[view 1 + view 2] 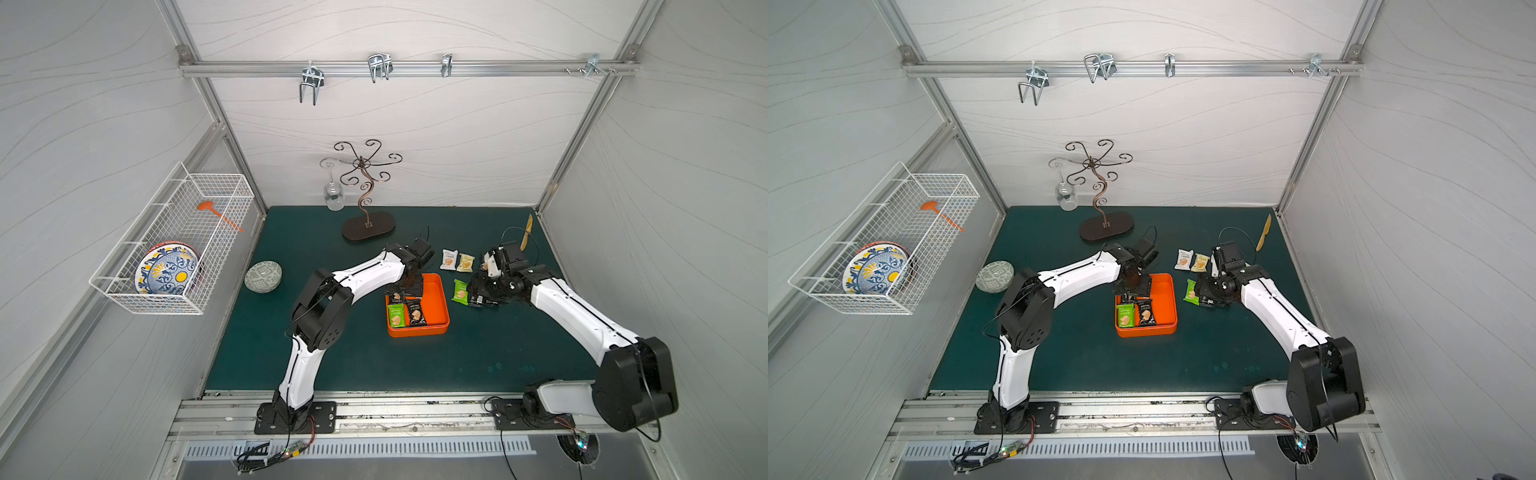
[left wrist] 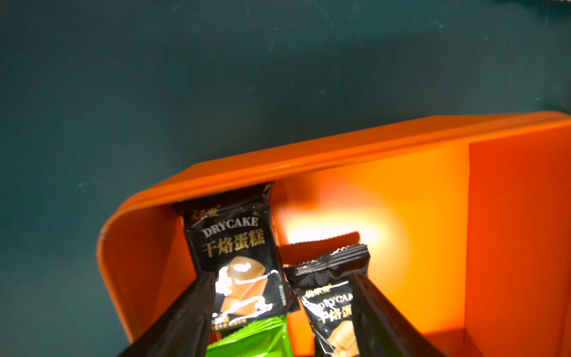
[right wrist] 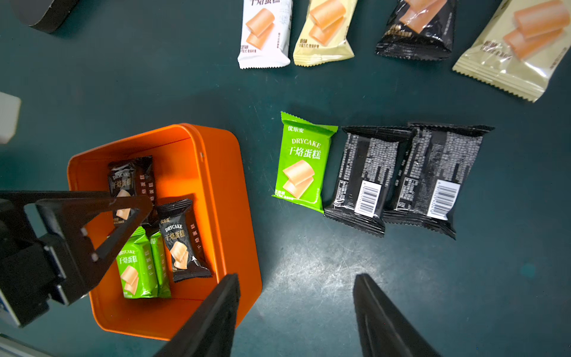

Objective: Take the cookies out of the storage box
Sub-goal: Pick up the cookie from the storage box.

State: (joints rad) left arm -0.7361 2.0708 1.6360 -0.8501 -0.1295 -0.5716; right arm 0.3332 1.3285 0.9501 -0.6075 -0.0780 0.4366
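The orange storage box [image 1: 436, 307] sits mid-mat, and the cookies left in it lie along its left side: two black packets [image 3: 129, 179] [image 3: 182, 241] and a green one [image 3: 136, 265]. My left gripper [image 2: 282, 275] reaches down into the box, open, with both black packets [image 2: 238, 256] between its fingers [image 3: 120, 202]. My right gripper [image 3: 296, 278] hangs open over bare mat beside the box's corner. Outside the box lie white [image 1: 449, 259], pale yellow [image 1: 465, 262] and green [image 1: 460, 291] packets, plus two black ones [image 3: 364, 179] lying back side up.
A metal glass stand [image 1: 368, 226] with a hanging wine glass [image 1: 333, 195] stands at the back. A patterned bowl [image 1: 263, 276] sits at the left. A wooden knife [image 1: 527, 232] lies at the back right. A wire basket [image 1: 174, 241] hangs on the left wall.
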